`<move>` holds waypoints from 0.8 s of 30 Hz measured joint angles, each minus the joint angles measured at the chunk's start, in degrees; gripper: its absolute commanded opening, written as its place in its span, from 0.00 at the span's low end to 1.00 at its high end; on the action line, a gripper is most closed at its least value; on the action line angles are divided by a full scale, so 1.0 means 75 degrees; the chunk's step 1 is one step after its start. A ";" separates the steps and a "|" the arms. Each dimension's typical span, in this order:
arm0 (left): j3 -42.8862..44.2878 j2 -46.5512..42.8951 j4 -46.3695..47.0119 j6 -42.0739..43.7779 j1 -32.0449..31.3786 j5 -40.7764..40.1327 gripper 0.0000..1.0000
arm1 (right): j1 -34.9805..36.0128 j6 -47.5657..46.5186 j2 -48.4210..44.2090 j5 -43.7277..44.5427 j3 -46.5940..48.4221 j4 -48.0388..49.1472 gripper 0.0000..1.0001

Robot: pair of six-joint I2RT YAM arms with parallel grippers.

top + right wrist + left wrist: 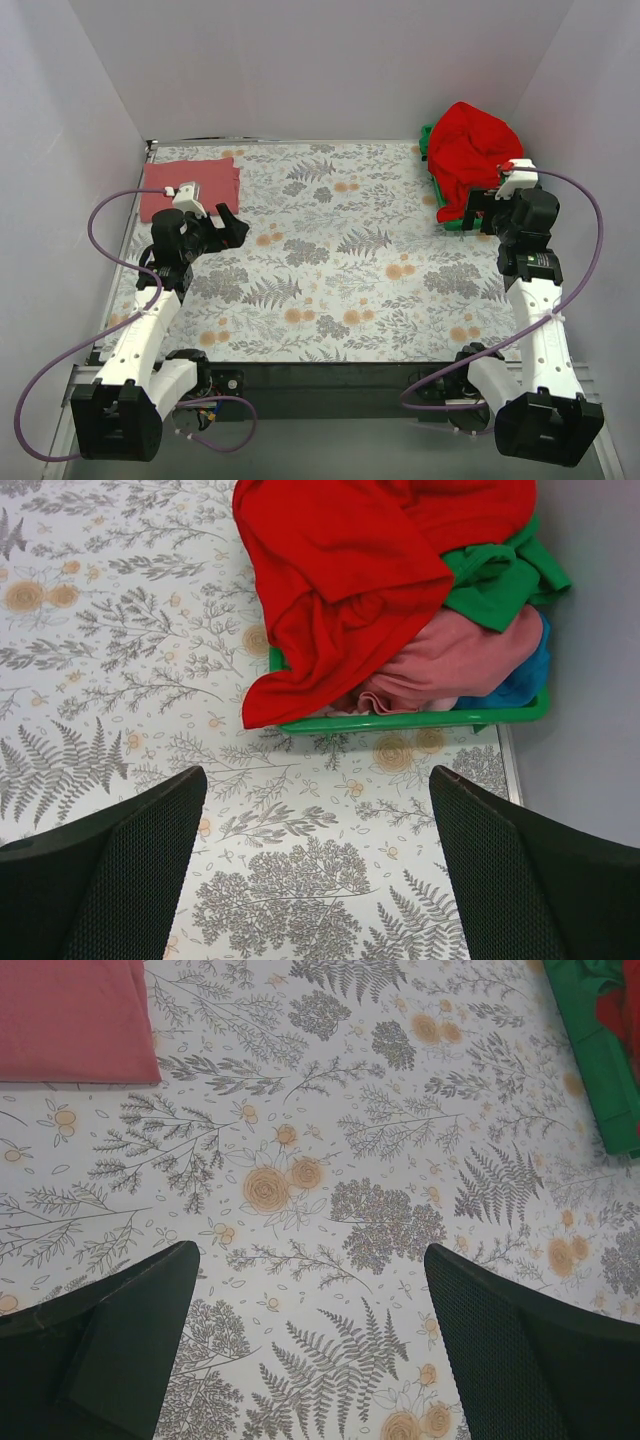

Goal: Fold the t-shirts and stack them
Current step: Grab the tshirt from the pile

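A folded salmon-pink t-shirt (190,186) lies flat at the far left; it also shows in the left wrist view (72,1020). A bright red t-shirt (470,145) is heaped on a green tray (420,721) at the far right, over a green t-shirt (495,580), a pink one (450,665) and a blue one (515,685). My left gripper (232,228) is open and empty, just near-right of the folded shirt. My right gripper (478,212) is open and empty, just in front of the tray.
The floral grey tablecloth (340,260) covers the table. White walls close in the left, back and right sides. The cloth's right edge (508,770) runs close beside the tray.
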 measured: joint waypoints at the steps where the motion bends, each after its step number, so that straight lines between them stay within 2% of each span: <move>1: 0.0000 0.0003 0.0000 -0.0003 0.0000 0.0012 0.95 | 0.0000 -0.0073 0.0067 -0.0064 0.0026 0.0000 0.98; 6: 0.0000 0.0006 0.0003 -0.0006 0.0000 0.0061 0.95 | -0.0006 -0.0991 0.1049 -0.0854 0.0734 -0.0341 0.98; 12: 0.0000 0.0050 0.0070 -0.0029 -0.0009 0.0117 0.96 | -0.0009 -0.1649 0.3159 -0.1760 0.2763 -0.1005 0.97; 19: 0.0000 0.0122 0.0076 -0.0020 -0.0029 0.0117 0.96 | -0.0012 -0.1338 0.5657 -0.2253 0.4887 -0.1306 0.81; 24: 0.0000 0.0146 0.0090 -0.0020 -0.0035 0.0111 0.96 | -0.0009 -0.1239 0.7239 -0.1865 0.6184 -0.1480 0.76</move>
